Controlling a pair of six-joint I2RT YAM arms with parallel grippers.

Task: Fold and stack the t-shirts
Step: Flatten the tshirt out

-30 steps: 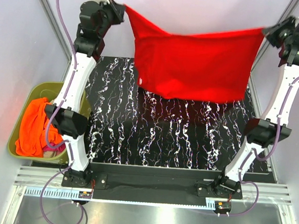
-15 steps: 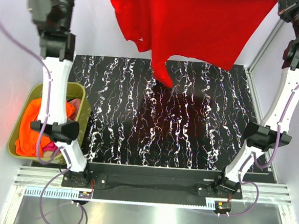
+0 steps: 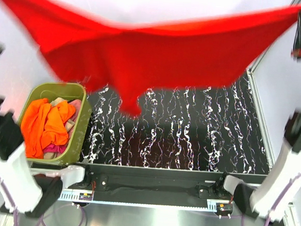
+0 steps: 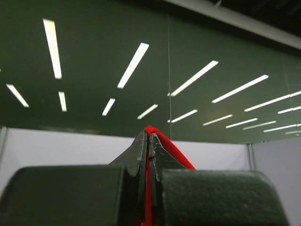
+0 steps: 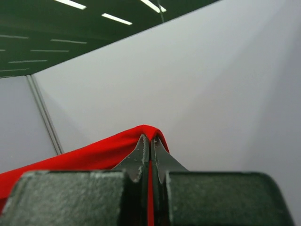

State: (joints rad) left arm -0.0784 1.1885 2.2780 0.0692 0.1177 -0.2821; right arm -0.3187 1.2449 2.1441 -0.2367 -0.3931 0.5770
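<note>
Lifted higher, red t-shirt (image 3: 159, 57) stretches left-right, one corner hanging down.

Shows plain bright red across the t-shirt (image 3: 144, 61). Olive green on the tub (image 3: 84, 120). Solid, unpatterned tones on the orange shirt (image 3: 42, 126), magenta cloth (image 3: 55, 149) and beige cloth (image 3: 59, 102). Black with white marbled veins over the table (image 3: 201, 132).

Left of the worktop (image 3: 190, 141), your left arm (image 3: 12, 178) shows a white shell link between black joint housings. The right arm (image 3: 285, 177), right of the worktop, matches it. Purple cables (image 3: 77, 219) loop below the worktop's near edge. Your left end effector (image 4: 148, 141) and right end effector (image 5: 150, 141) have black, tapered, scuffed fingers rising from matte black blocks.
</note>
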